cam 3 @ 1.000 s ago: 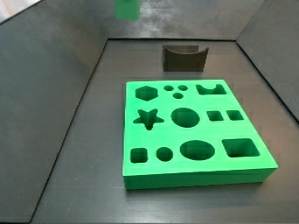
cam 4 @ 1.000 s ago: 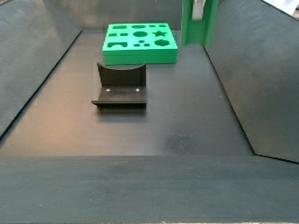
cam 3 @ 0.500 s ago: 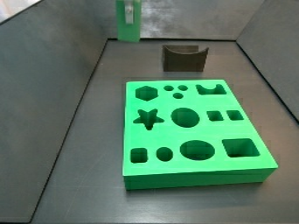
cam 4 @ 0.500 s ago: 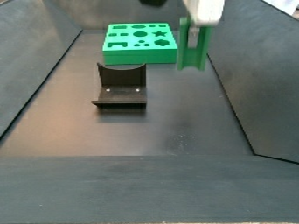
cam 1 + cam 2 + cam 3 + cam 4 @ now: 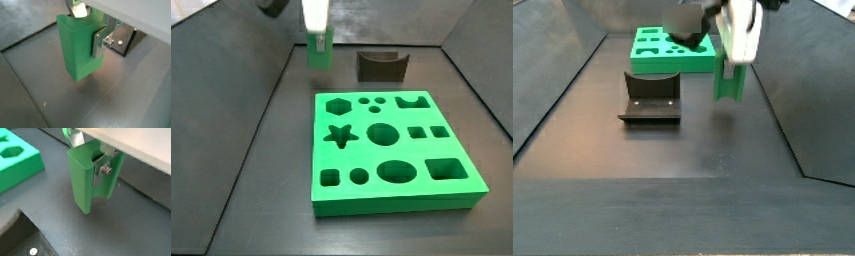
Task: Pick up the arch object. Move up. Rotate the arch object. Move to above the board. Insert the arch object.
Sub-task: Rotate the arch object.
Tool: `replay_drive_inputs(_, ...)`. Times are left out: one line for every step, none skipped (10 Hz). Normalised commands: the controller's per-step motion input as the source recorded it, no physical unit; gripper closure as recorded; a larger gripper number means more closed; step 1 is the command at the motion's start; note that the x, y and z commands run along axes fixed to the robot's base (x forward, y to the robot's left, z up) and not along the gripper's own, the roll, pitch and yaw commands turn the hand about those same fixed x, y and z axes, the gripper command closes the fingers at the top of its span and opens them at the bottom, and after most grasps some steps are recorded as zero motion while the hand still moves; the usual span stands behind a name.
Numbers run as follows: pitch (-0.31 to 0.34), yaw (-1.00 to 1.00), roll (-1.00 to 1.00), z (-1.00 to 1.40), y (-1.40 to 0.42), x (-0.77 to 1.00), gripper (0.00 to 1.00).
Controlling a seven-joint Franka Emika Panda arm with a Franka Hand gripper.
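The gripper [image 5: 735,62] was clamped on the arch [image 5: 731,78], which hung upright above the floor, right of centre in a side view, beside the board [image 5: 673,49]. Judged step: lowering the arch to the floor. Next, the arch needed setting down, then letting go.

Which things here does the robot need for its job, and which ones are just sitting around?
Needed:
arch object, held upright in the gripper, off the floor beside the board
board with its cut-out holes

Just sitting there:
fixture, the dark bracket on the floor, untouched
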Motion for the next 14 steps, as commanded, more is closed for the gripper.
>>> replay_drive_inputs(-0.067, -0.03, -0.19, -0.43, 0.02, 0.02, 1.00)
replay_drive_inputs(-0.062, -0.03, -0.19, -0.27, 0.02, 0.02, 1.00)
replay_drive_inputs(-0.053, -0.03, 0.00, 0.00, 0.00, 0.00, 0.00)
replay_drive_inputs(-0.022, -0.03, 0.00, 1.00, 0.00, 0.00, 0.00)
replay_drive_inputs(-0.014, -0.03, 0.00, 1.00, 0.00, -0.01, 0.00)
replay_drive_inputs(0.012, -0.03, 0.00, 1.00, 0.00, -0.03, 0.00)
replay_drive_inputs(0.024, -0.03, -0.01, 1.00, 0.00, -0.02, 0.00)
replay_drive_inputs(0.039, -0.02, -0.01, 0.81, 0.00, -0.01, 0.00)
replay_drive_inputs(0.043, -0.02, -0.01, 0.64, 0.00, -0.02, 0.00)
replay_drive_inputs(0.044, -0.02, -0.01, 0.40, 0.00, -0.01, 0.00)
replay_drive_inputs(0.048, -0.02, -0.01, 0.27, 0.00, -0.01, 0.00)
replay_drive_inputs(0.008, 1.00, 0.00, 0.00, 0.08, 0.00, 0.00)
replay_drive_inputs(0.007, 1.00, 0.00, -0.06, 0.08, 0.01, 0.00)
replay_drive_inputs(0.005, 1.00, 0.00, -0.03, 0.05, 0.02, 0.00)
